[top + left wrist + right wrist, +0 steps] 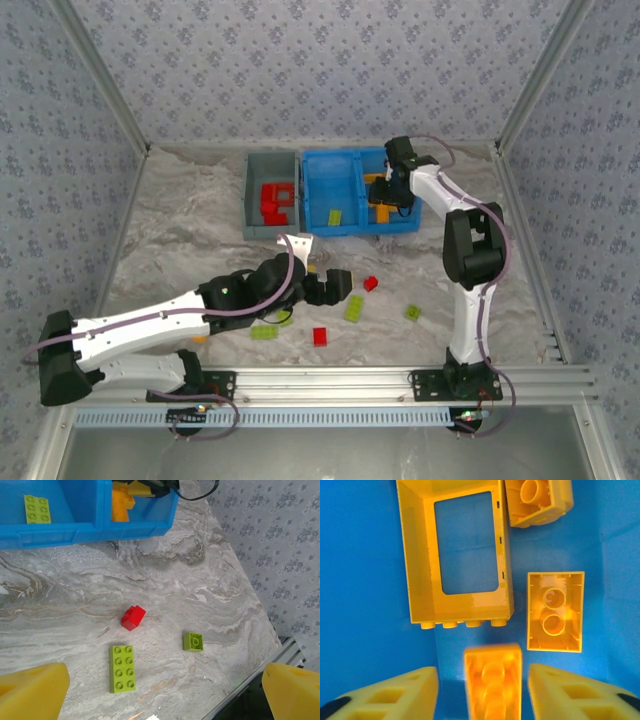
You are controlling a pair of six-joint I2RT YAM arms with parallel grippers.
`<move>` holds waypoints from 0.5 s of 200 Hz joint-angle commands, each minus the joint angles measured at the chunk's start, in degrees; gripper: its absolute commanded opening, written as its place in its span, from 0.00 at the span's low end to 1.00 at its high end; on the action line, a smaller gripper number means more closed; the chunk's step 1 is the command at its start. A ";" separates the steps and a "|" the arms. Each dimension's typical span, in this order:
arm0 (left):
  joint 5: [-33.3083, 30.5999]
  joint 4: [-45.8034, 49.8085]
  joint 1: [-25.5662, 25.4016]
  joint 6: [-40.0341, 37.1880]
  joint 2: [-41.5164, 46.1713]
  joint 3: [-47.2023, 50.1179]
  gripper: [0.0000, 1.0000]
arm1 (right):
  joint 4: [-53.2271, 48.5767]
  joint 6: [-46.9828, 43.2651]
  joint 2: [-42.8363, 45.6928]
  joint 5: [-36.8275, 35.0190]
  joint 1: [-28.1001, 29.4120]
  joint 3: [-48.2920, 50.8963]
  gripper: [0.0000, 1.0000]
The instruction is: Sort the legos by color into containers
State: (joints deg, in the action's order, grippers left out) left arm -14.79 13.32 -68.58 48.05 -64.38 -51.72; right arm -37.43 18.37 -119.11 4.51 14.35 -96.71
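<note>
Orange brick between right jaws, apparently released (gaps both sides); left jaws wide.

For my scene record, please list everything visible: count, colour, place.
grey bin: one, grey, far centre
red legos: count unclear, red, inside grey bin
blue double bin: one, blue, beside grey bin
lime brick: one, lime, its left compartment
orange legos: four, orange, its right compartment
loose red bricks: two, red, on table
loose lime bricks: four, lime, on table
left end effector: one, yellow, open above table
right end effector: one, yellow, open in right compartment
</note>
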 commanded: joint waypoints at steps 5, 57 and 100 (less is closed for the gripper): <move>-0.42 2.89 0.22 -0.52 -0.83 -2.78 0.96 | -0.71 -0.30 4.02 3.14 -0.19 0.63 0.59; -9.74 19.84 0.33 5.57 -0.16 -6.83 0.87 | -2.91 -0.35 13.84 -0.72 0.42 -0.99 0.56; -12.33 37.93 4.57 11.81 4.02 -7.91 0.83 | 0.50 0.56 29.89 -7.15 4.55 7.46 0.55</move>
State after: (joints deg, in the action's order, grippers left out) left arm -23.59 35.83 -66.83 55.07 -64.47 -58.48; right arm -38.63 18.55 -100.07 2.28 15.59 -95.22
